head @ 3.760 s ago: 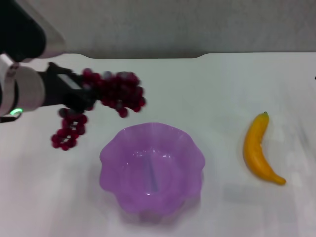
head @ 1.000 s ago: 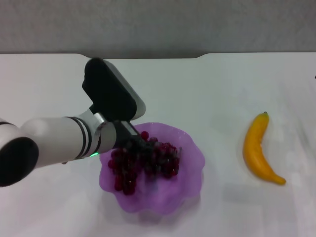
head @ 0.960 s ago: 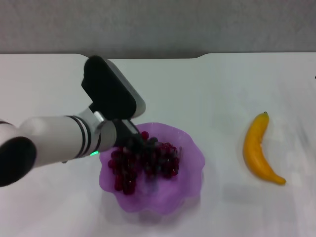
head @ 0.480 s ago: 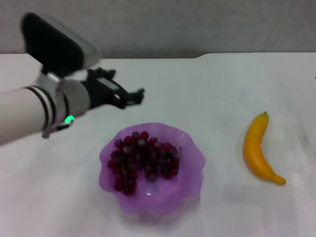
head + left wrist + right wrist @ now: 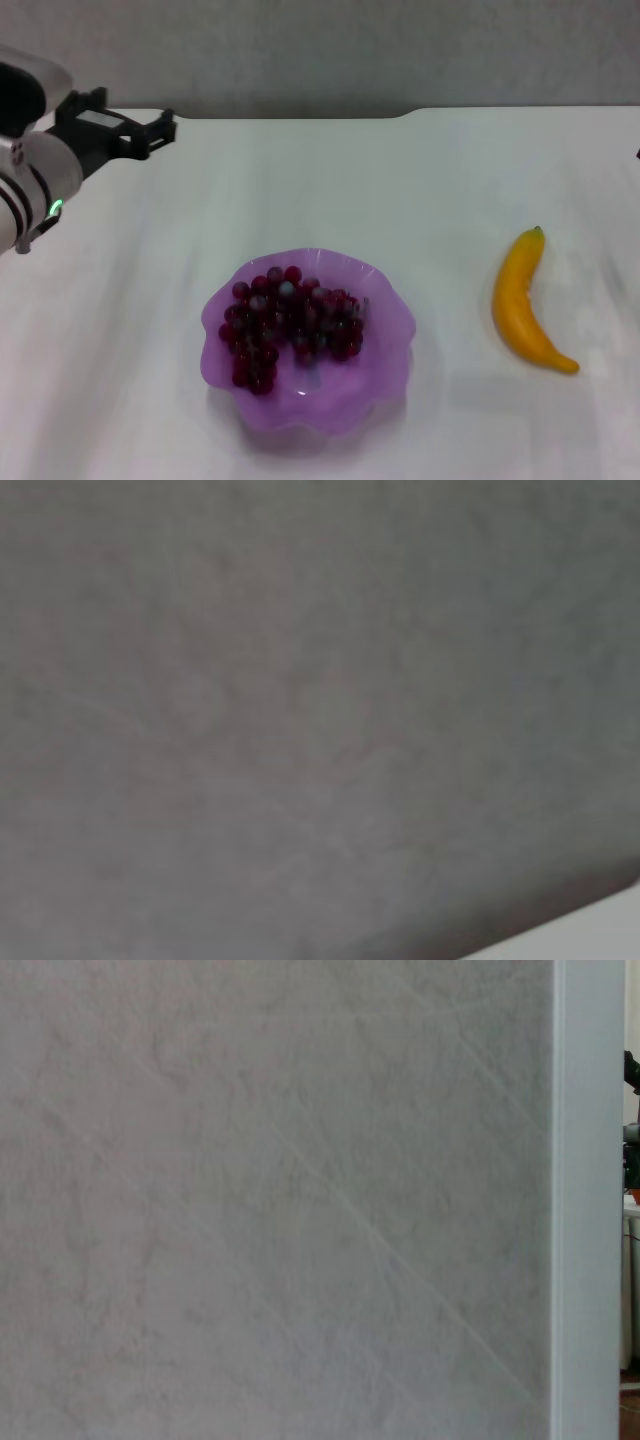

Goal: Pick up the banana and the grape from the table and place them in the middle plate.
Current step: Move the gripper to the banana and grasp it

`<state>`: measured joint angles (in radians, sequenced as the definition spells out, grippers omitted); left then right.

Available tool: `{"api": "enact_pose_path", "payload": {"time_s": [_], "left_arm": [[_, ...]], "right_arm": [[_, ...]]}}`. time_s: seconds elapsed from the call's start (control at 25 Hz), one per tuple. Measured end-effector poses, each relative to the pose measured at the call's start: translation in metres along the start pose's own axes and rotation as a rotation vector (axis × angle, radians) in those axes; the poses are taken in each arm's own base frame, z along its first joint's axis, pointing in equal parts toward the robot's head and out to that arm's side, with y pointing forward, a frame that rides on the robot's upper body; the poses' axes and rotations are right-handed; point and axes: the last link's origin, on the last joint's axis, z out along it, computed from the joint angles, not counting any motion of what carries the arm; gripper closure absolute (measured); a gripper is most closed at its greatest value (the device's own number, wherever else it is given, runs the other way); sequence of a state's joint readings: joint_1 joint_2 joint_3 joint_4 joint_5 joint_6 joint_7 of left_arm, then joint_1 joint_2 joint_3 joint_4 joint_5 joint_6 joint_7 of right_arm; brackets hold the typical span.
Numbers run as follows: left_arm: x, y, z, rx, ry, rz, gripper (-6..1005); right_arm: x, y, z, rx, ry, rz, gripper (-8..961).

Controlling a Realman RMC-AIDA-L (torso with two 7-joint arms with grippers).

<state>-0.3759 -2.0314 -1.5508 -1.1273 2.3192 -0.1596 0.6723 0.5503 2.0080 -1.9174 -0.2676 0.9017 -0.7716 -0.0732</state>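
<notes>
The left gripper [image 5: 150,130] hangs above the far left corner of the table [image 5: 420,190], at the end of a rounded white forearm with dark bands and a small green light; its black, angular fingers [image 5: 165,125] point toward the table's middle with a clear gap between them, and nothing is held or touched. The right gripper does not appear in any view.

Nearer the robot than the left gripper, and toward the right, sits the middle plate [image 5: 385,365], well apart from the fingers; it is a shallow, translucent purple dish of glossy plastic, its rim wavy and scalloped like a flower. Inside it lies the grape [image 5: 290,322], a bunch of many small round dark red-purple berries, some dulled by a greyish bloom; the bunch is spread over the half of the bowl closer to the left gripper, leaving the other half bare.

Farther still from the left gripper, beyond the plate on the right side of the table, lies the banana [image 5: 522,305]; it is smooth, curved and yellow-orange, with a small dark green tip at its far end, lying flat on the tabletop and apart from the plate.

The table is plain white and smooth, with a rounded step along its far edge; the left wrist view shows only a mottled grey surface, and the right wrist view a pale veined wall beside a white upright strip.
</notes>
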Motion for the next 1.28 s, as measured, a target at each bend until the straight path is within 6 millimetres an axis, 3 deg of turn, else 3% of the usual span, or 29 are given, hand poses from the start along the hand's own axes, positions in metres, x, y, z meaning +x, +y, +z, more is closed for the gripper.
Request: {"api": "enact_pose_path", "payload": {"time_s": [0.52, 0.72, 0.92, 1.28], "left_arm": [[-0.016, -0.039, 0.021, 0.213, 0.071, -0.142, 109], [-0.031, -0.045, 0.015, 0.33, 0.177, -0.152, 108], [-0.05, -0.04, 0.005, 0.25, 0.302, -0.208, 108], [-0.061, -0.053, 0.01, 0.17, 0.217, -0.246, 108]], "right_arm": [[-0.006, 0.009, 0.003, -0.022, -0.019, 0.013, 80], [-0.007, 0.01, 0.004, -0.028, -0.02, 0.013, 80], [-0.007, 0.011, 0.004, -0.03, -0.021, 0.013, 81], [-0.004, 0.011, 0.002, -0.033, -0.01, 0.006, 81]]}}
